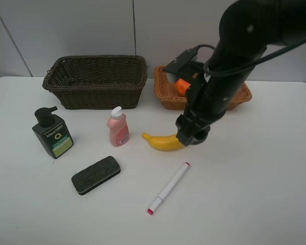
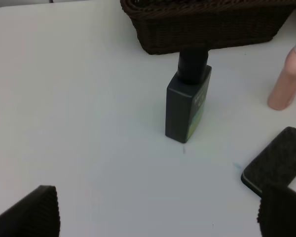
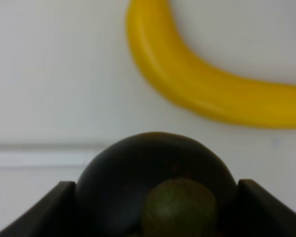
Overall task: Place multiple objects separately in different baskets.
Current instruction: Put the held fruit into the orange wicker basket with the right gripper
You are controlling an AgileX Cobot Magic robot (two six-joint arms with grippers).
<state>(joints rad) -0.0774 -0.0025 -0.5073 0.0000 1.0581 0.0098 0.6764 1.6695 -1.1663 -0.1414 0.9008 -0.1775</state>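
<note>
In the right wrist view my right gripper (image 3: 155, 219) is shut on a dark mangosteen (image 3: 155, 173), its greenish cap facing the camera. Seen from the exterior high camera, that gripper (image 1: 192, 135) hangs over the right end of the yellow banana (image 1: 163, 142) lying on the table. An orange (image 1: 182, 86) lies in the light tan basket (image 1: 166, 97). My left gripper (image 2: 158, 217) is open well above the table, facing the dark green pump bottle (image 2: 187, 106), with the black eraser (image 2: 275, 163) beside one finger.
The dark brown basket (image 1: 97, 79) stands at the back left. In front of it are the pump bottle (image 1: 53, 133), the pink bottle (image 1: 118, 127) and the eraser (image 1: 96, 174). A white pink-tipped marker (image 1: 169, 187) lies nearer the front. The right arm leans over the tan basket.
</note>
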